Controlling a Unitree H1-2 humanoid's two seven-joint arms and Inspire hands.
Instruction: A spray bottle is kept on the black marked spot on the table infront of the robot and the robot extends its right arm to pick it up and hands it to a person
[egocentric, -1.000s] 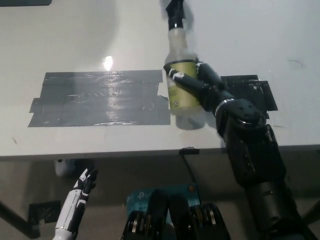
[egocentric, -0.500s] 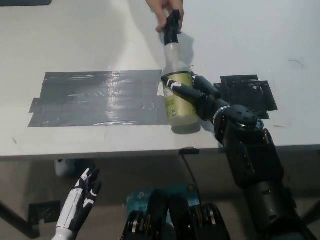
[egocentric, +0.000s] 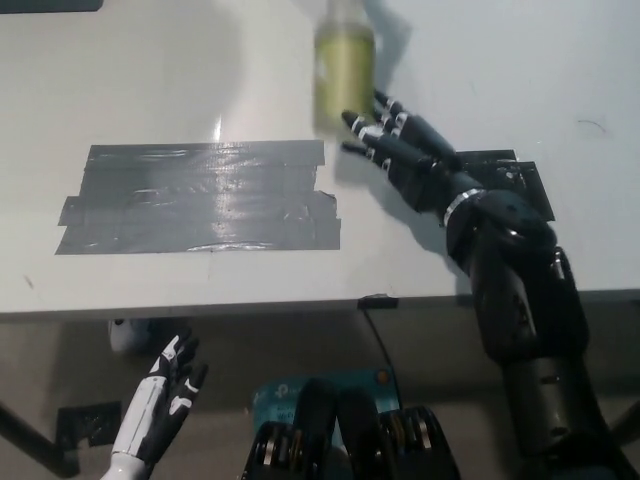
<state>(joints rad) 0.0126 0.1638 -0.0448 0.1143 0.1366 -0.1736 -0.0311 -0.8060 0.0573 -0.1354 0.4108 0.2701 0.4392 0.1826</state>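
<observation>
The spray bottle (egocentric: 344, 62), pale with a yellow-green label, shows blurred at the top edge of the head view; its top is cut off by the frame. My black right hand (egocentric: 400, 152) is stretched out over the table just below and right of it, open, fingers spread, holding nothing. The black marked spot (egocentric: 505, 185) lies right of that hand, partly hidden by my forearm. My white left hand (egocentric: 170, 385) hangs below the table edge at lower left, fingers apart.
A wide patch of grey tape (egocentric: 200, 197) covers the white table (egocentric: 120, 80) left of centre. The table's front edge (egocentric: 300, 300) runs across the middle of the picture, with floor and a blue object (egocentric: 300, 388) beneath.
The bottle has left my right hand and moved up toward the top edge. My right hand went from shut on the bottle to open. The person's hand is out of sight now.
</observation>
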